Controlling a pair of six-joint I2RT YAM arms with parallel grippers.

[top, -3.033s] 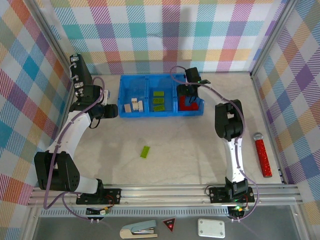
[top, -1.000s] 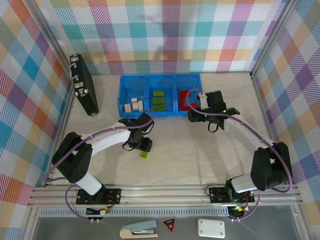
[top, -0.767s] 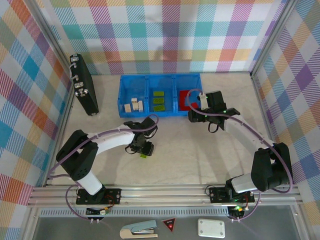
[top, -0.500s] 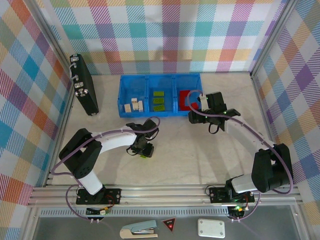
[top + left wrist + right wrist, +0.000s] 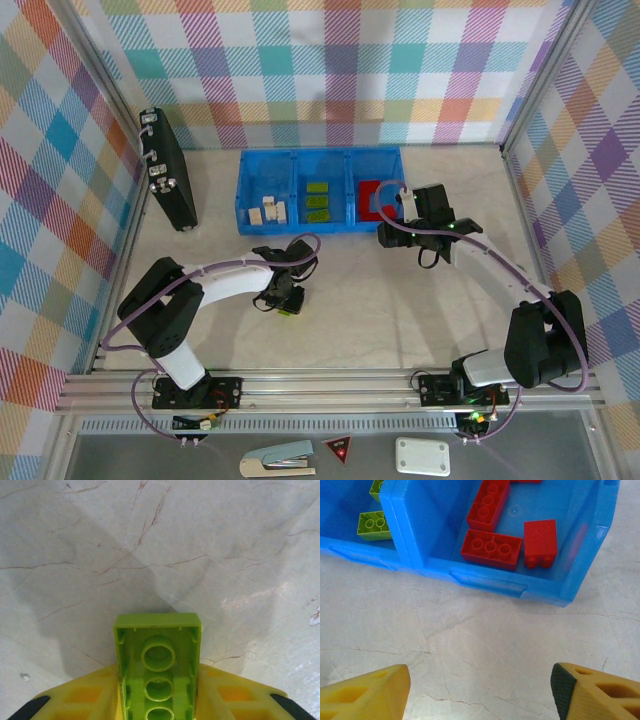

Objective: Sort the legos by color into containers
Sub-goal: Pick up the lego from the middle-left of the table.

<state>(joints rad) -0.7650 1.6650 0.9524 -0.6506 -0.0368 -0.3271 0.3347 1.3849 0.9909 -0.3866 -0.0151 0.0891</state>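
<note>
Left hand (image 5: 159, 706) pinches a green lego (image 5: 159, 655) near the blue tray (image 5: 320, 227); right hand (image 5: 480, 685) is spread wide beside it.

No text, label, brand or number can be read. A pale mark is seen on the small dark triangular piece (image 5: 340, 449) lying on the near ledge (image 5: 560, 440), but it is too small to be made out.
</note>
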